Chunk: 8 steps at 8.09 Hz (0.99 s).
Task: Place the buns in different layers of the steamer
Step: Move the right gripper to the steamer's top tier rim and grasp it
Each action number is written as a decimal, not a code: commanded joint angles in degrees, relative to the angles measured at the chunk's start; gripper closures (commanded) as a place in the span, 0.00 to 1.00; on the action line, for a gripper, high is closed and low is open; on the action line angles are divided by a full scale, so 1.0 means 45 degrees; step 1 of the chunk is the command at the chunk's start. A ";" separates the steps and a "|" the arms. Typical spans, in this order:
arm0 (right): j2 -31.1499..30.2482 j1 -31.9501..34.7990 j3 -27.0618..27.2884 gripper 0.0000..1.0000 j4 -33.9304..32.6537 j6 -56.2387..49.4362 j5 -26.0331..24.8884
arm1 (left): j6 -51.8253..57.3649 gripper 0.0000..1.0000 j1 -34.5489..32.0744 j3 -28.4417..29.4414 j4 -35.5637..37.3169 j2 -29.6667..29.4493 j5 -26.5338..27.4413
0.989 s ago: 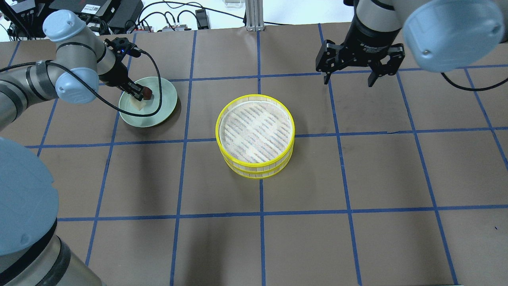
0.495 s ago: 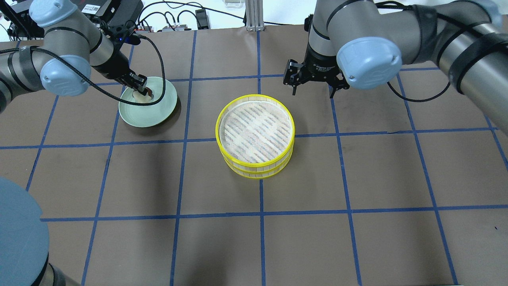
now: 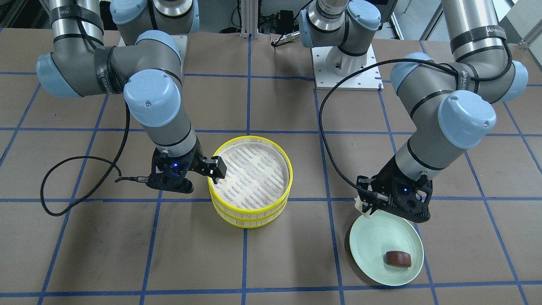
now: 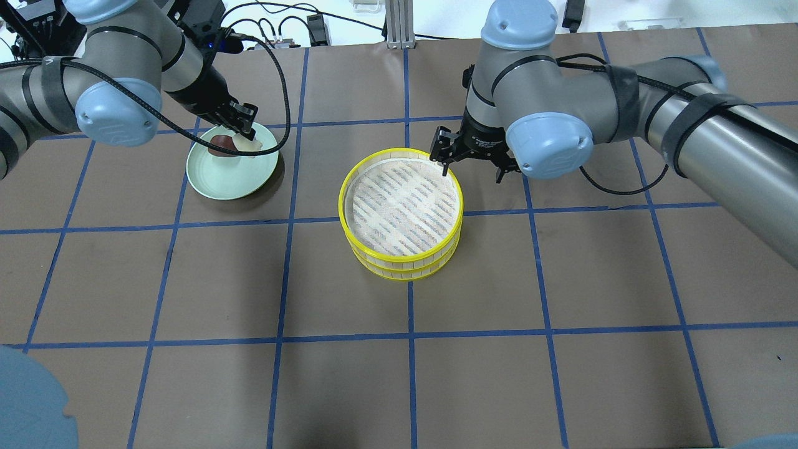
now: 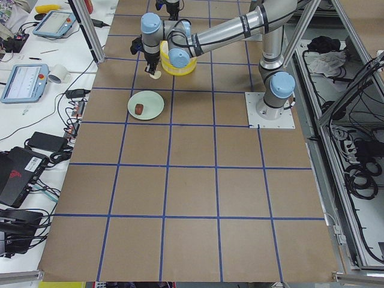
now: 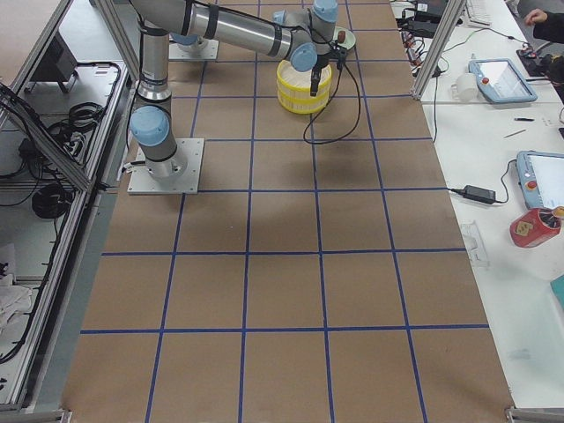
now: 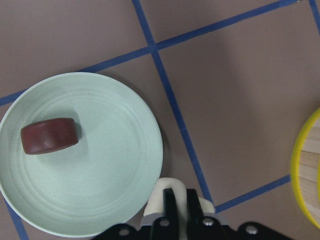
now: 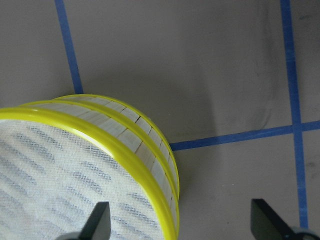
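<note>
Two layers of steamer (image 4: 399, 257) stand stacked mid-table, with yellow rims and an empty mesh floor on top; they also show as the steamer (image 3: 250, 209) and its rim (image 8: 100, 130). My left gripper (image 4: 244, 130) is shut on the cream-white bun (image 7: 172, 192), held just above the edge of the pale green plate (image 7: 100, 200). The dark reddish-brown bun (image 7: 49, 135) lies on that plate (image 3: 372, 250). My right gripper (image 4: 472, 169) is open at the steamer's far right rim, one finger over the mesh and the other outside over the table.
Brown table with a blue tape grid. A black cable loops from the left wrist over the plate (image 4: 227, 181). Another cable hangs in a loop from the right arm to its gripper (image 3: 199, 176). Electronics and cables line the far edge.
My left gripper closed on the cream-white bun and lifted it off the plate toward the steamer side. The right arm swung in from the far right and lowered to the steamer's rim.
</note>
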 commanded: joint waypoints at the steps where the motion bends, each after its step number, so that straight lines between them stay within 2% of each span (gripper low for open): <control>1: 0.0390 0.0448 0.0121 0.00 -0.0116 0.0255 -0.0025 | -0.1484 1.00 -0.0806 0.0000 -0.0044 0.0555 -0.0059; 3: 0.0488 0.0448 0.0140 0.03 -0.0096 0.0275 -0.0025 | -0.1505 1.00 -0.0749 -0.0097 -0.0392 0.0732 0.0038; 4: 0.0488 0.0448 0.0198 0.15 -0.0077 0.0275 -0.0005 | -0.1505 1.00 -0.0729 -0.0078 -0.0454 0.0849 -0.0020; 5: 0.0469 0.0448 0.0199 0.29 -0.0019 0.0198 -0.0044 | -0.1505 1.00 -0.0671 -0.0175 -0.0454 0.0985 -0.0040; 6: 0.0430 0.0448 0.0218 0.48 0.0059 0.0120 -0.0064 | -0.1485 1.00 -0.0612 -0.0195 -0.0416 0.1006 -0.0021; 7: 0.0449 0.0448 0.0218 0.70 0.0079 0.0197 0.0052 | -0.1524 1.00 -0.0612 -0.0195 -0.0435 0.1006 -0.0020; 8: 0.0410 0.0448 0.0199 0.88 0.0099 0.0081 0.0015 | -0.1524 1.00 -0.0612 -0.0176 -0.0377 0.1006 -0.0001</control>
